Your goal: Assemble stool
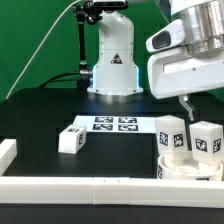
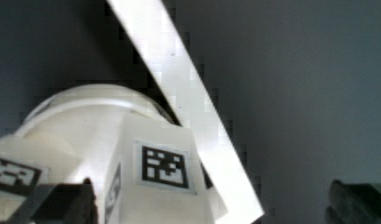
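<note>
The round white stool seat [image 1: 190,169] lies at the exterior view's lower right. Two white tagged legs [image 1: 172,135] [image 1: 207,139] stand upright on it. A third leg [image 1: 72,139] lies loose on the black table at the exterior view's left. My gripper [image 1: 185,103] hangs just above the two standing legs, apart from them. In the wrist view my gripper [image 2: 213,205] is open with its jaws wide apart. One tagged leg [image 2: 116,150] shows below, close to one finger [image 2: 62,205] and not gripped.
The marker board [image 1: 113,124] lies mid-table in front of the robot base [image 1: 112,70]. A low white rail [image 1: 70,186] runs along the front edge and shows in the wrist view [image 2: 178,90] as a slanted bar. A white block [image 1: 7,151] sits at the left edge.
</note>
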`<state>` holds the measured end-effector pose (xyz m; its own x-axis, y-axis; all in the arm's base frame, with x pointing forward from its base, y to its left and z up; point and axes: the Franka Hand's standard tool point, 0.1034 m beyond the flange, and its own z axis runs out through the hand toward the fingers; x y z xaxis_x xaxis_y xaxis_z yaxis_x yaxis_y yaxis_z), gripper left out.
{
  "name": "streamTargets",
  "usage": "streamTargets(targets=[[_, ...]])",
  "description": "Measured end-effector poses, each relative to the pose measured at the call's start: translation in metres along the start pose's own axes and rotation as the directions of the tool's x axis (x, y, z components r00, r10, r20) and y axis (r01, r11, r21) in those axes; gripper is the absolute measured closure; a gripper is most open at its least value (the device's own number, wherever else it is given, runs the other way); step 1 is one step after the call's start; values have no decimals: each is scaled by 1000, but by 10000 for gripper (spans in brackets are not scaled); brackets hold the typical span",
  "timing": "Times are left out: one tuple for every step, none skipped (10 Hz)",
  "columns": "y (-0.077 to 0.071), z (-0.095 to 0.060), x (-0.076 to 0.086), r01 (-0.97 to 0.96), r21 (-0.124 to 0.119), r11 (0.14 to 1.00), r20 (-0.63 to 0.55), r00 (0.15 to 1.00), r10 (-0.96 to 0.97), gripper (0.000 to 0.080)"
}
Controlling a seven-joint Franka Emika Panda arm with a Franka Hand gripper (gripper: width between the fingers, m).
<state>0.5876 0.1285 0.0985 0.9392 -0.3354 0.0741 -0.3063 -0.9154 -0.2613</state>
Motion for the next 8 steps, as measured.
streamTargets(targets=[[0, -2, -1, 166, -23, 986, 30, 986, -165, 150], [-4, -7, 3, 278, -28, 960, 60, 959, -276, 150], [-6, -9, 6, 361, -25, 932, 57, 931, -360, 150], [-5, -7, 5, 408, -22, 913, 59, 912, -406, 150], [-5, -7, 5, 451, -20, 892, 61, 891, -449, 150], [-6, -8, 6, 572, -32, 820, 62, 819, -570, 150], [-9, -8, 6, 712, -52, 701, 75, 702, -708, 150], [-11, -11, 8, 786, -38, 617, 93, 617, -781, 150]])
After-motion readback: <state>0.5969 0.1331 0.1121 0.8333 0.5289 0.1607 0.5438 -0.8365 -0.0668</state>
